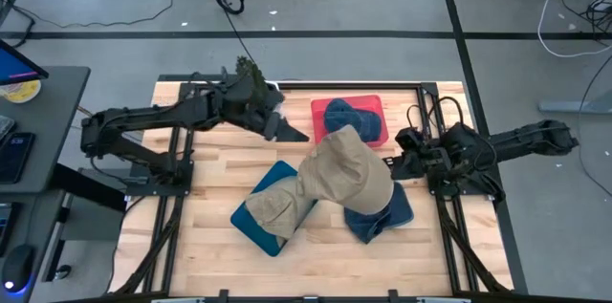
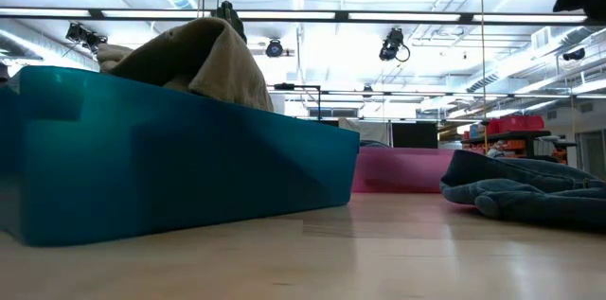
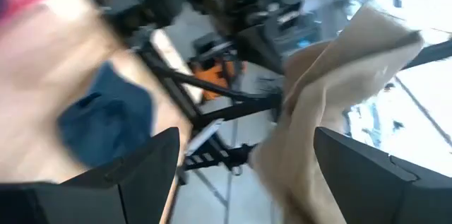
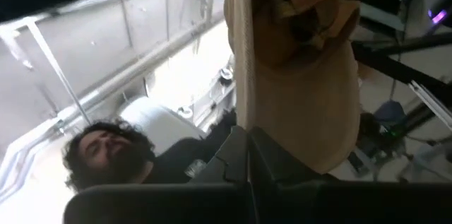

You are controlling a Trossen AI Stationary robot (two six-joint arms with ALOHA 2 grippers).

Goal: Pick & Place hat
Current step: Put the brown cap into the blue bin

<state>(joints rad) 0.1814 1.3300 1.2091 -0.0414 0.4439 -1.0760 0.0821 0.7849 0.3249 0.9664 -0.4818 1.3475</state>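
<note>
Two arms were seen over the wooden table point(image 1: 220, 265). A tan hat point(image 1: 342, 171) was held up in the air above the middle of the table, hanging clear of a tan cloth in the teal bin point(image 1: 266, 228) near the front. In the right wrist view the tan hat point(image 4: 311, 61) was seen clamped at its edge between the closed fingers point(image 4: 236, 157) of the right gripper point(image 1: 402, 162), which was placed just beside the hat on its right side. A person's head was also caught in that view, beyond the table. The left gripper point(image 1: 287, 131) was held near the back of the table, just left of the pink bin point(image 1: 375, 110), with its fingers point(image 3: 152, 164) spread wide apart and nothing between them; the hat point(image 3: 332, 104) was seen hanging beyond them. A dark blue hat point(image 1: 342, 117) was lying in the pink bin, and another blue cloth piece point(image 1: 382, 219) was lying on the table under the raised hat. In the low view the teal bin point(image 2: 180, 163) was seen with tan fabric point(image 2: 199, 59) piled above its rim, the pink bin point(image 2: 402, 169) behind it, and blue fabric point(image 2: 530, 196) on the table to the right.
</note>
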